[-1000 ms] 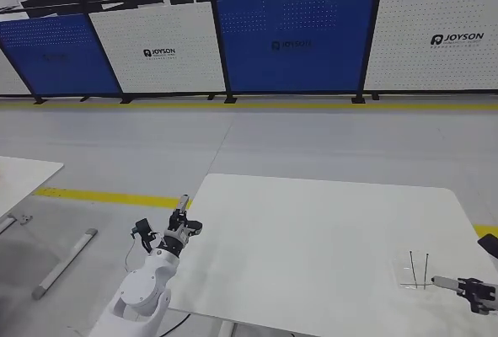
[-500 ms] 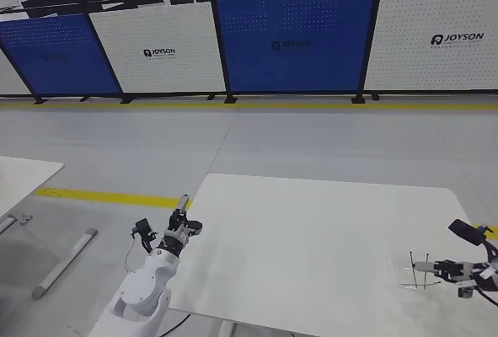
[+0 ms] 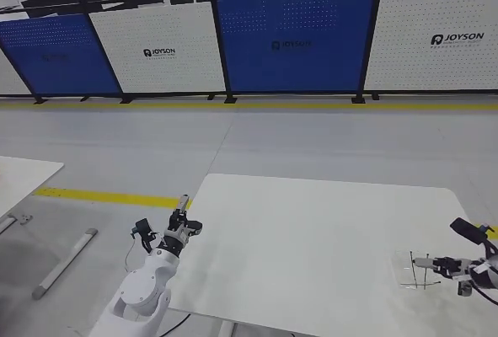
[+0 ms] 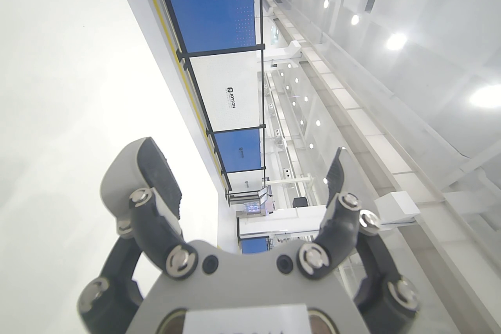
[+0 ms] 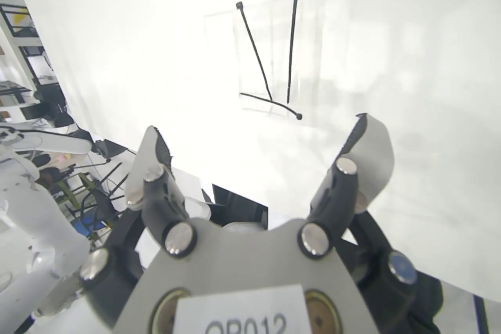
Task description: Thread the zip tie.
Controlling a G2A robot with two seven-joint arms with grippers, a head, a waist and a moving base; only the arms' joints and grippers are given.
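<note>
- Your right gripper [image 3: 419,263] is coming in from the near right corner of the table [image 3: 316,236]; over the last second it has slid inward to the zip ties, with only a slight shift in the last half second.
- Its jaws are standing wide apart and are holding nothing.
- The crosswise zip tie [image 5: 270,101] is lying just ahead of its fingertips, with its head pointing toward the right-hand finger.
- Beyond that one, the slanted zip tie [image 5: 254,51] and the straight zip tie [image 5: 291,46] are running away from the gripper, heads at the far end. The slanted one's tail is meeting the crosswise tie.
- All three are resting on a clear sheet [image 5: 313,38] lying flat on the table in front of the gripper.
- Your left gripper [image 4: 244,155] is waiting at the table's left edge, well apart from the ties. Its jaws are also spread wide and it is gripping nothing.
</note>
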